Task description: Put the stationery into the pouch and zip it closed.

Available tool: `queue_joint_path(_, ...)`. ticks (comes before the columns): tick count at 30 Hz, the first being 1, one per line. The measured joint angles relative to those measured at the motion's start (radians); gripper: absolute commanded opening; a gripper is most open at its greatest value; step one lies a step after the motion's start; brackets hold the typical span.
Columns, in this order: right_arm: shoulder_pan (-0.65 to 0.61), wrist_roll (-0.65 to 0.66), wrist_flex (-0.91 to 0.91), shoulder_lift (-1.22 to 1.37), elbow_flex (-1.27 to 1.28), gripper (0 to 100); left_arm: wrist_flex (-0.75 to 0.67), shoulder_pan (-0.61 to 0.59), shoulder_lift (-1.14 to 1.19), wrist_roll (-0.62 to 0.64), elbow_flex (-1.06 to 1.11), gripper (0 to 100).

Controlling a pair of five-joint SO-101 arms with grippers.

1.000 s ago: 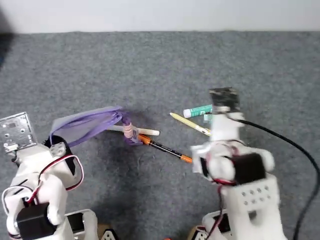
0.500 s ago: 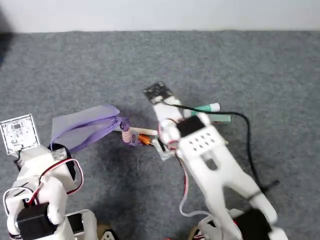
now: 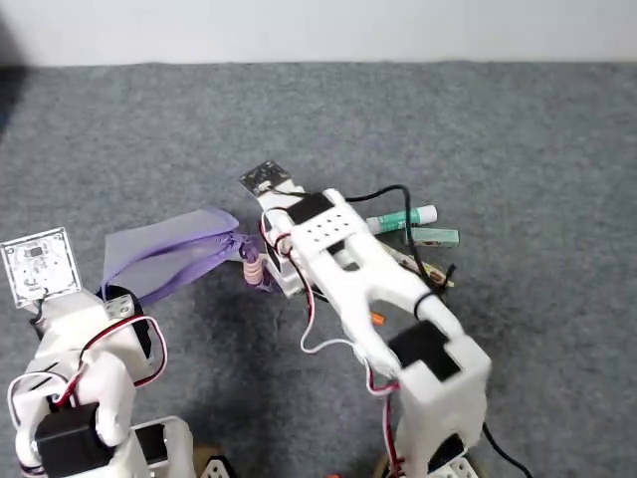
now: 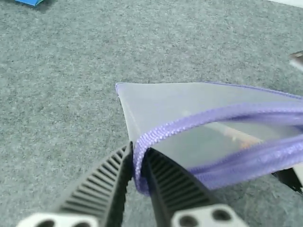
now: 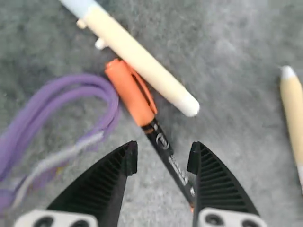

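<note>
Left end effector (image 4: 137,152) is pressed together, pinching the purple zipper edge at one end of the translucent plastic pouch (image 4: 199,125). The pouch sits on the grey carpeted counter (image 4: 61,71), in front of the left arm. Its two purple zipper bands run apart from each other, so the mouth looks open. Something orange-ish shows through the film; I can't tell whether it's inside or behind. In the high view the pouch's far end, with a small pink zipper pull (image 3: 255,265), lies just beside the right arm's wrist.

Right end effector (image 5: 162,152) is spread, with nothing gripped. Its jaws straddle the barrel of a black pen with an orange cap (image 5: 150,126), which lies flat on the counter. Can't tell if either jaw touches the pen.

- The orange cap end sits just beside the purple loop at the pouch's end.
- A cream-coloured pen (image 5: 137,59) lies right against the cap, also outside the pouch.
- A yellow pencil (image 5: 292,118) lies well apart from both pens.
- In the high view, a green tube with a white cap (image 3: 403,216) and a flat teal item (image 3: 435,237) lie near each other on the far side of the right arm, away from the pouch.
</note>
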Motion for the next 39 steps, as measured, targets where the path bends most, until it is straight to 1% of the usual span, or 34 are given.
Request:
queue_joint_path(8,0.0,0.003,-0.002,0.129,-0.038,16.0,0.0,0.0,0.0,0.0,0.0,1)
queue_joint_path(10,0.0,0.002,-0.002,0.146,-0.048,9.9,0.0,0.0,0.0,0.0,0.0,1)
queue_joint_path(12,0.008,0.002,-0.002,0.153,-0.058,0.3,0.0,0.0,0.0,0.0,0.0,1)
queue_joint_path(14,0.029,0.002,-0.002,0.155,-0.06,2.9,0.0,0.0,0.0,0.0,0.0,1)
queue_joint_path(16,0.055,0.002,0.0,0.169,-0.075,0.3,0.0,0.0,0.0,0.0,0.0,1)
queue_joint_path(19,0.077,0.002,0.015,0.161,-0.074,0.7,0.0,0.0,0.0,0.0,0.0,1)
queue_joint_path(22,0.081,0.002,0.08,0.133,-0.06,0.8,0.0,0.0,0.0,0.0,0.0,1)
queue_joint_path(25,0.08,0.003,0.187,0.081,-0.058,0.8,0.005,0.003,0.0,0.0,0.0,1)
queue_joint_path(29,0.08,0.003,0.304,-0.038,-0.058,0.8,0.058,0.083,0.002,0.003,-0.018,1)
queue_joint_path(31,0.08,0.003,0.348,-0.106,-0.058,0.8,0.091,0.121,0.032,0.026,-0.052,1)
queue_joint_path(35,0.08,0.003,0.439,-0.252,-0.058,0.8,0.147,0.153,0.161,0.068,-0.15,1)
queue_joint_path(39,0.08,0.003,0.488,-0.431,-0.058,0.8,0.203,0.158,0.358,0.133,-0.316,1)
